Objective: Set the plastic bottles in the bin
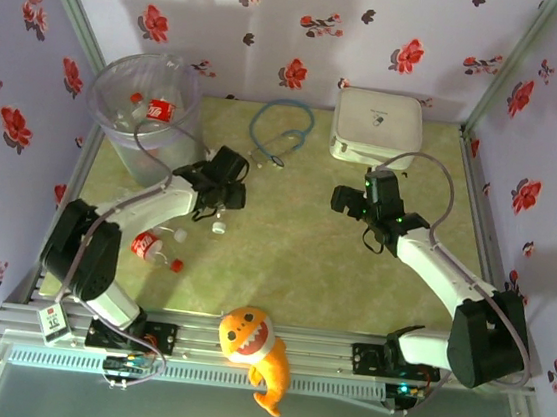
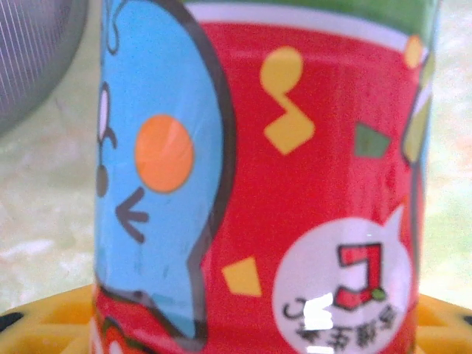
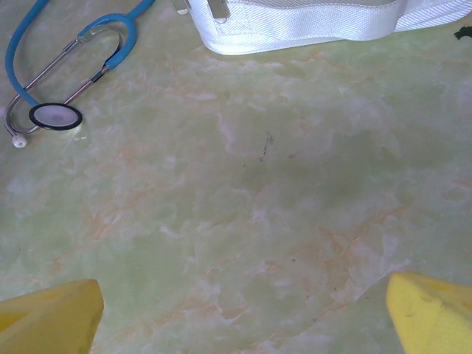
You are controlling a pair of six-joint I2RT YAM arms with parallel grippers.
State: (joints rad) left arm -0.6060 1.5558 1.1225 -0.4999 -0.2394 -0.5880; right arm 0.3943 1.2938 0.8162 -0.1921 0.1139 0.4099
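Note:
A plastic bottle with a red label and a blue cartoon face is held on its side, off the table, between my left gripper's yellow fingers. The left gripper is shut on it, just right of the bin on the table. The bin's grey wall is close at the upper left in the left wrist view. Inside the bin lies a red-labelled bottle. Another bottle lies on the table near the left arm. My right gripper hovers open over bare table, its yellow fingertips wide apart with nothing between them.
A white square case sits at the back right and a blue stethoscope at the back centre. The bottles near the left arm have a red cap and small white caps. An orange plush fish rests at the front edge.

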